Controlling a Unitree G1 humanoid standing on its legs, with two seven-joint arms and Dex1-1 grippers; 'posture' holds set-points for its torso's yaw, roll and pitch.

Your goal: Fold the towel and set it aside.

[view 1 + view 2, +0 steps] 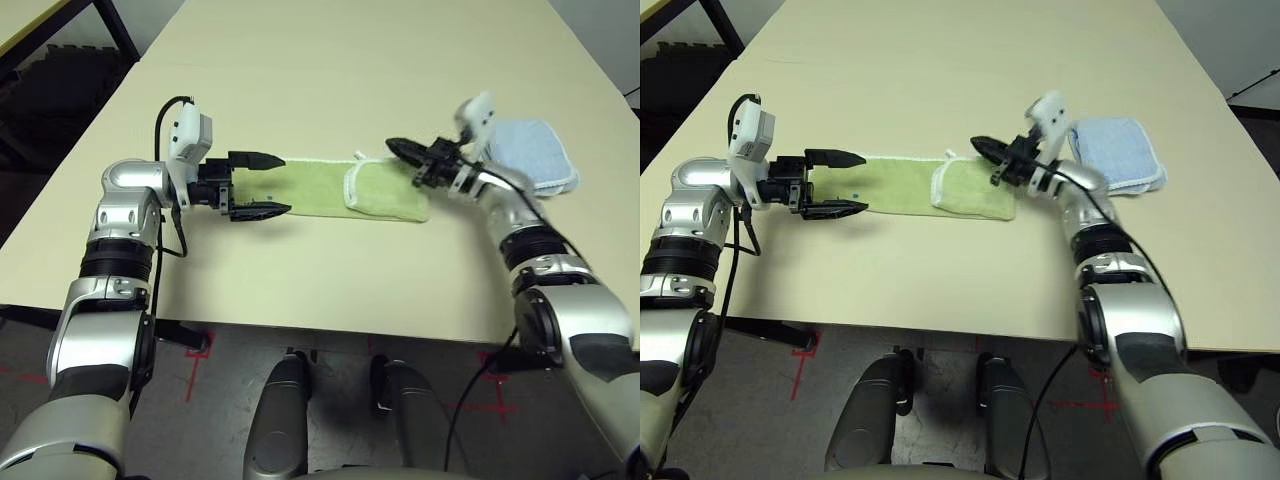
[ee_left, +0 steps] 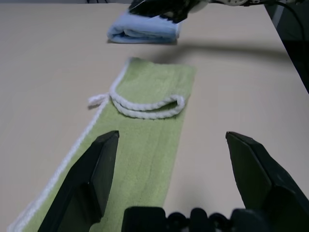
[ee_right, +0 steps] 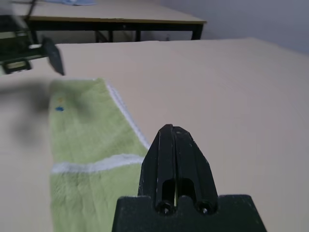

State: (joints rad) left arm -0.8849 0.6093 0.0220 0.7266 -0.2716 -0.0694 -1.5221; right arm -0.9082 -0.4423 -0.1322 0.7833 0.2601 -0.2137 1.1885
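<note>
Green towel (image 1: 325,188) — partly folded, flat on table (image 1: 290,280)
</note>
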